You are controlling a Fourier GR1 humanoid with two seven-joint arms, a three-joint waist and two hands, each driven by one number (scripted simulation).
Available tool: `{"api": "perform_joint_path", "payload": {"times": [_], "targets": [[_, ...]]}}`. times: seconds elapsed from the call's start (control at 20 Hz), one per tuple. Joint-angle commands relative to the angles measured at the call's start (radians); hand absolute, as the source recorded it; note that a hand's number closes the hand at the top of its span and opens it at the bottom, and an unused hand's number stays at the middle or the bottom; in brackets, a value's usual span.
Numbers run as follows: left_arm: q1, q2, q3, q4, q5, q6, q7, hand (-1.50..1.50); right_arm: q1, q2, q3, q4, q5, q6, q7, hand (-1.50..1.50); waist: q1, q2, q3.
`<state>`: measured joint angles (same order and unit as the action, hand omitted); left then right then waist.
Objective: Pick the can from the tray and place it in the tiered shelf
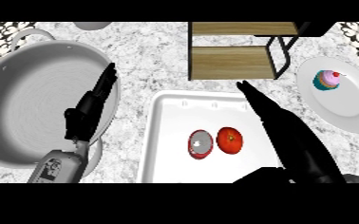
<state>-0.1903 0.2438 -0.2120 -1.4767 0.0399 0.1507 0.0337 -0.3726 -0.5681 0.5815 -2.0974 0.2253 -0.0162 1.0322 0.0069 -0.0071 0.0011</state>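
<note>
The right hand (pixel 280 123) is extending over the white tray (pixel 168 123) with fingers straight, holding nothing, while the left hand (pixel 88 109) is resting open at the rim of the large grey pan (pixel 35 90), also holding nothing. The can (pixel 200 144) is standing upright in the tray, just beside a tomato (pixel 230 140). A cupcake (pixel 326 79) is sitting on the white plate (pixel 329 109), just beside the wooden tiered shelf (pixel 235 52).

no readable text anywhere, dark marks on the left forearm's grey casing (pixel 57 167) too blurred to make out, can (pixel 200 144) top unmarked
</note>
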Motion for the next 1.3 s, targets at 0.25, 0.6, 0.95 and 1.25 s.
{"api": "perform_joint_path", "payload": {"times": [0.25, 0.6, 0.95, 1.25], "targets": [[-0.006, -0.051, -0.004, 0.056, -0.034, 0.017, 0.013, 0.00, -0.103, 0.148, 0.097, -0.065, 0.078, 0.101, 0.310, -1.50, -0.010, 0.005, -0.002], [0.040, -0.022, 0.020, 0.073, -0.037, -0.029, -0.067, 0.00, -0.127, 0.228, 0.121, 0.053, 0.188, 0.109, 0.268, -1.50, -0.006, 0.006, -0.003], [-0.014, -0.024, 0.055, 0.034, -0.033, -0.023, 0.017, 0.00, -0.102, 0.330, 0.146, 0.042, 0.288, 0.126, 0.330, -1.50, -0.010, 0.005, -0.002], [0.023, -0.043, 0.051, 0.039, -0.026, -0.039, -0.020, 0.00, -0.054, 0.376, 0.149, 0.104, 0.332, 0.132, 0.276, -1.50, -0.009, 0.005, -0.002]]}}
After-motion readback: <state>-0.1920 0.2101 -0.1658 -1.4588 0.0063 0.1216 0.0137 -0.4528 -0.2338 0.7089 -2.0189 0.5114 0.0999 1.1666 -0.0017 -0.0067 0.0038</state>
